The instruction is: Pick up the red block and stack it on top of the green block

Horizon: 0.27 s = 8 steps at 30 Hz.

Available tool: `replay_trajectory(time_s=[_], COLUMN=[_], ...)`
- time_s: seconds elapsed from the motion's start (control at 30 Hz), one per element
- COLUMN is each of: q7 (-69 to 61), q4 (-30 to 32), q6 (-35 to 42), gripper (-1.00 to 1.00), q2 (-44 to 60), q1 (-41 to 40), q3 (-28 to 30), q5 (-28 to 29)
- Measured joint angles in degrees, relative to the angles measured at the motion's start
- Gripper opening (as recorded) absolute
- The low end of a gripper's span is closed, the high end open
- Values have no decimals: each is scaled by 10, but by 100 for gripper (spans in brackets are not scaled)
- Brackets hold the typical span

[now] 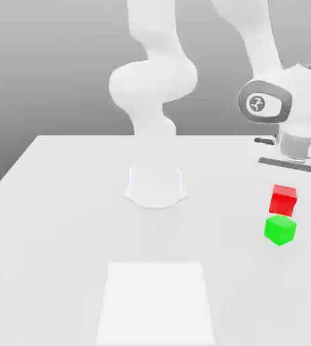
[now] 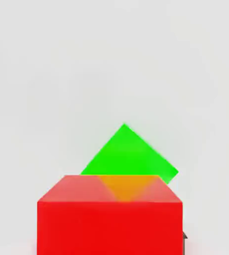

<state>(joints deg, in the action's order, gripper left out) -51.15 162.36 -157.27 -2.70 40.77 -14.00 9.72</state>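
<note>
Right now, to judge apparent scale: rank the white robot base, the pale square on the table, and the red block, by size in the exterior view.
1. Pale square
2. Robot base
3. Red block

You find no readable text, label, brand name, number or sign here. The one marking is a small dark symbol on the round, dark-rimmed joint cover of the arm, above the table's far right corner, and you cannot read it as letters.
</note>
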Motion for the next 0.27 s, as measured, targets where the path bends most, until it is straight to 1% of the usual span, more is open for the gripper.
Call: replay_trajectory(time_s=[0.13, 0.27], q7=[26, 30], q4=[-3, -3], q6=[-23, -50], gripper=[-100, -100], q2=[31, 56], q1=[-5, -6], q3=[3, 3], q5=[37, 42])
